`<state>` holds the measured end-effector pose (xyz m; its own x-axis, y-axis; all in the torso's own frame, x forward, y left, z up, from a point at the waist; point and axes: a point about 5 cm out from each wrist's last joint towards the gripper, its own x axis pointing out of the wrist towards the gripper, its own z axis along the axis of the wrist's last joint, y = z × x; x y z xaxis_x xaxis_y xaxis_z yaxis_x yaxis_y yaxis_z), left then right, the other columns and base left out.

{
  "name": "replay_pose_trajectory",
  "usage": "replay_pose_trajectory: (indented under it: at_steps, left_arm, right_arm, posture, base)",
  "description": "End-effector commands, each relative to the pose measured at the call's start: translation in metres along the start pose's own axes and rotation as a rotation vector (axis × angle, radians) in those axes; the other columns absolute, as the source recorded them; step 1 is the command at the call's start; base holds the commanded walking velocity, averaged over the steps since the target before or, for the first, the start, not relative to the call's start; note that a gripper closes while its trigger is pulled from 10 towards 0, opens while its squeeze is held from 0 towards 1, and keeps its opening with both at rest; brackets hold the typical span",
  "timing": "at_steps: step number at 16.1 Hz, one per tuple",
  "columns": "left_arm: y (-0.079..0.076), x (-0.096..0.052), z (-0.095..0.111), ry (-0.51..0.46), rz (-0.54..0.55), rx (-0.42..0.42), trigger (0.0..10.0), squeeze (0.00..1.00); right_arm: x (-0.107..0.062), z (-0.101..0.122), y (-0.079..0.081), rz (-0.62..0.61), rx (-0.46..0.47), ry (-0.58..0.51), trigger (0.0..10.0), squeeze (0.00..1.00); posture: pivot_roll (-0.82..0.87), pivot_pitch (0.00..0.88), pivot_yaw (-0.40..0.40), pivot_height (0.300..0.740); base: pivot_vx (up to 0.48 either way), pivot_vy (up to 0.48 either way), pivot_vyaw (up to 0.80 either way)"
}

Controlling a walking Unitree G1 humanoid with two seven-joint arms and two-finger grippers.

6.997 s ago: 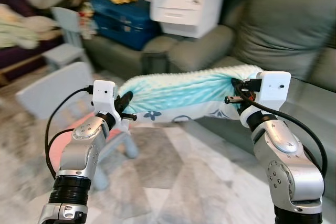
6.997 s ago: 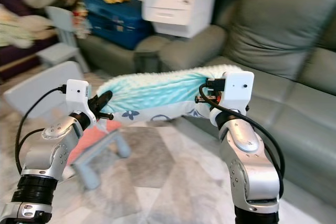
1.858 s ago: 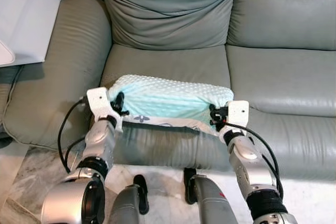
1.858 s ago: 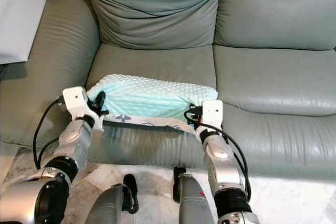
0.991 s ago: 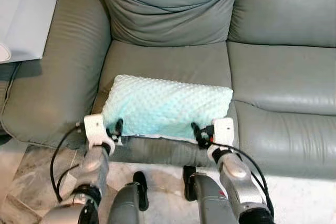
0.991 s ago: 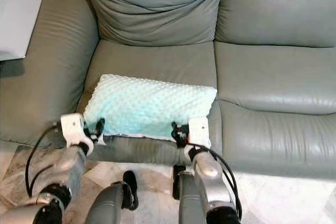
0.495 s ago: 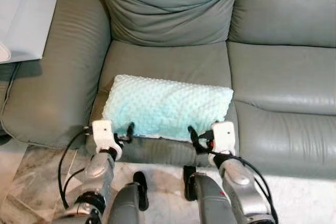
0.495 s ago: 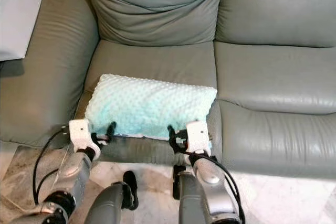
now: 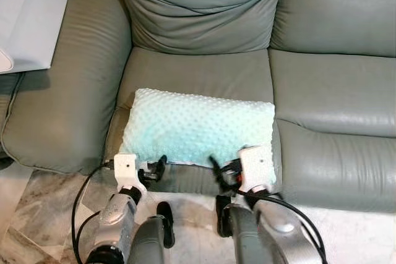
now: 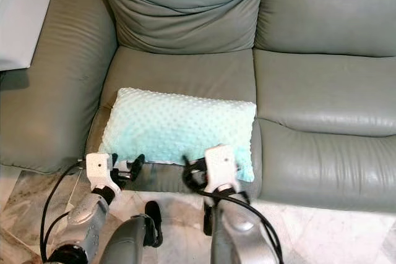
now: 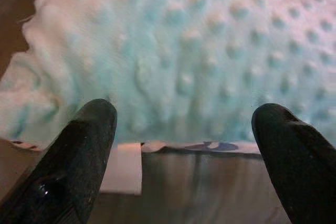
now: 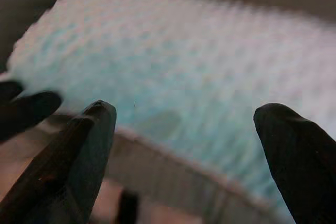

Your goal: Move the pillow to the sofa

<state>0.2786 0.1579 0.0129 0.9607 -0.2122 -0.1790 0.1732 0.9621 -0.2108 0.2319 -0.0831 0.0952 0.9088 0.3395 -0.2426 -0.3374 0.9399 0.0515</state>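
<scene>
Marble-patterned floor (image 9: 37, 214) lies nearest, below both arms. Left pincer (image 9: 154, 169) and right pincer (image 9: 219, 171) sit at the seat's front edge, fingers spread, holding nothing. Just beyond both pincers, the dotted mint pillow (image 9: 198, 127) lies flat on the grey-green leather sofa (image 9: 334, 91) seat cushion. Behind it stands the back cushion (image 9: 198, 10).
</scene>
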Motion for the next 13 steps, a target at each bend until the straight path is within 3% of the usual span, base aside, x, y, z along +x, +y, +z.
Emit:
replay_pose_trajectory:
  at_steps: [1,4,6,11,13]
  left_arm:
    - [0.006,-0.013,-0.014,0.057,0.009,-0.013,10.0,1.00]
    - [0.008,-0.019,-0.018,0.082,0.019,-0.016,10.0,1.00]
    - [0.006,-0.022,-0.019,0.088,0.010,-0.021,10.0,1.00]
    - [0.005,-0.025,-0.020,0.110,0.009,-0.013,10.0,1.00]
    - [0.007,-0.024,-0.016,0.113,0.013,-0.002,10.0,1.00]
  right_arm:
    - [-0.010,-0.019,0.010,0.059,0.084,0.138,10.0,1.00]
    - [-0.018,-0.048,-0.001,0.037,0.114,0.309,10.0,1.00]
    - [-0.021,-0.063,-0.022,-0.013,0.089,0.371,10.0,1.00]
    - [-0.020,-0.105,-0.059,-0.040,0.052,0.432,10.0,1.00]
    - [-0.015,-0.112,-0.069,-0.044,0.025,0.411,10.0,1.00]
  posture:
    - [-0.06,0.432,0.064,0.740]
    - [-0.05,0.435,0.067,0.740]
    - [-0.05,0.437,0.069,0.740]
    - [-0.02,0.456,0.082,0.740]
    - [-0.01,0.459,0.084,0.740]
  base:
    - [0.000,0.000,0.00]
    - [0.000,0.000,0.00]
    - [0.000,0.000,0.00]
    - [0.000,0.000,0.00]
    - [0.000,0.000,0.00]
